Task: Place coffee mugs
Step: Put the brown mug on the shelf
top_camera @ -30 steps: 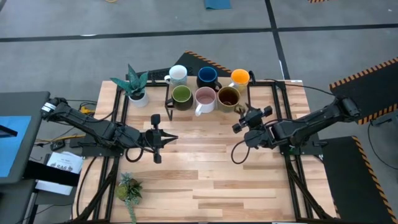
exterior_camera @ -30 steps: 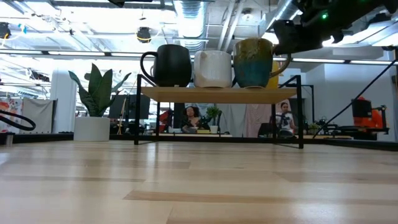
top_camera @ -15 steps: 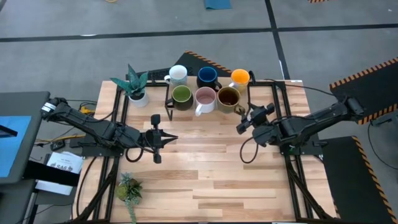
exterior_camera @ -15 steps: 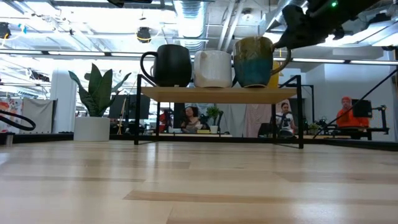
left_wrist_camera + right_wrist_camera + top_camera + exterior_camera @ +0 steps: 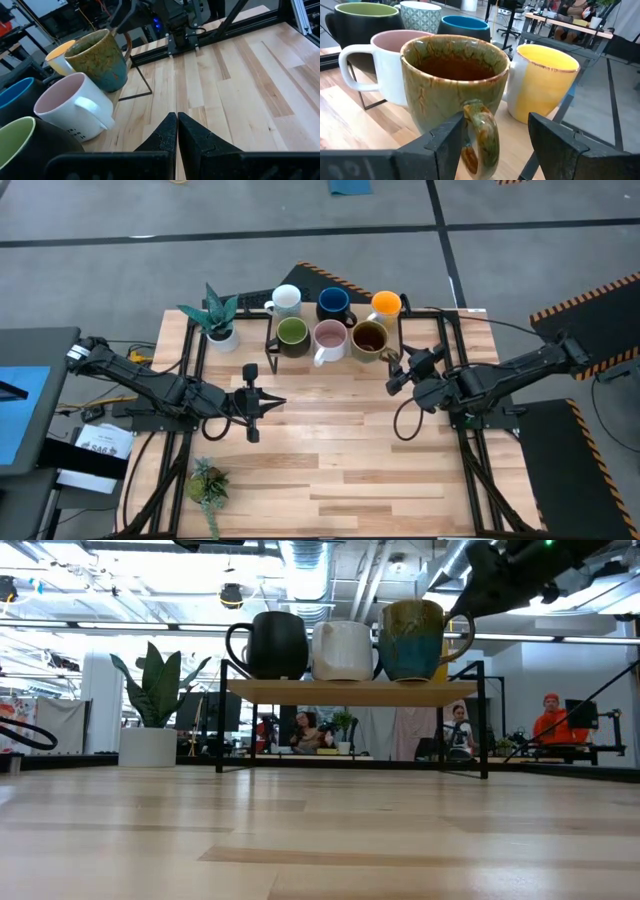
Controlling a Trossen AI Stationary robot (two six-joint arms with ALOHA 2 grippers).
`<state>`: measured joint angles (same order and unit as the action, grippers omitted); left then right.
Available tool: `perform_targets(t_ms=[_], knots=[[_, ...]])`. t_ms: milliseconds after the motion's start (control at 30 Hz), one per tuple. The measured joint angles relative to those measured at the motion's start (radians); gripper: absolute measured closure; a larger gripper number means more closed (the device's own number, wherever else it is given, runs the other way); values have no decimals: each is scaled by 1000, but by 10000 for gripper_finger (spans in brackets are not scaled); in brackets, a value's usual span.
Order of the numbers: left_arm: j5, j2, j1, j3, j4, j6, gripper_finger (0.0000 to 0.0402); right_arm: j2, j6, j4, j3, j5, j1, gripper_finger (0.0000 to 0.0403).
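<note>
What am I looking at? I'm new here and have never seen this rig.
Two robot arms work at a wooden table. One camera looks down from above, one sits at table height, and one rides each wrist. Six mugs stand on a small rack at the back; two potted plants are on the left. The right gripper has its fingers open on either side of the brown mug's handle, not closed on it. The left gripper waits mid-table, fingers shut, holding nothing.
</note>
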<state>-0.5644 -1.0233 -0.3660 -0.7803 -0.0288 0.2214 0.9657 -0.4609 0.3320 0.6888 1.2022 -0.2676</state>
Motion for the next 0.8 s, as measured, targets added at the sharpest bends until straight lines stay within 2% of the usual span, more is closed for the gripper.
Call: perform_targets(t_ms=[800], knots=[[0, 0, 0, 0, 0, 0, 401, 2, 0, 102, 0, 4, 22, 157]])
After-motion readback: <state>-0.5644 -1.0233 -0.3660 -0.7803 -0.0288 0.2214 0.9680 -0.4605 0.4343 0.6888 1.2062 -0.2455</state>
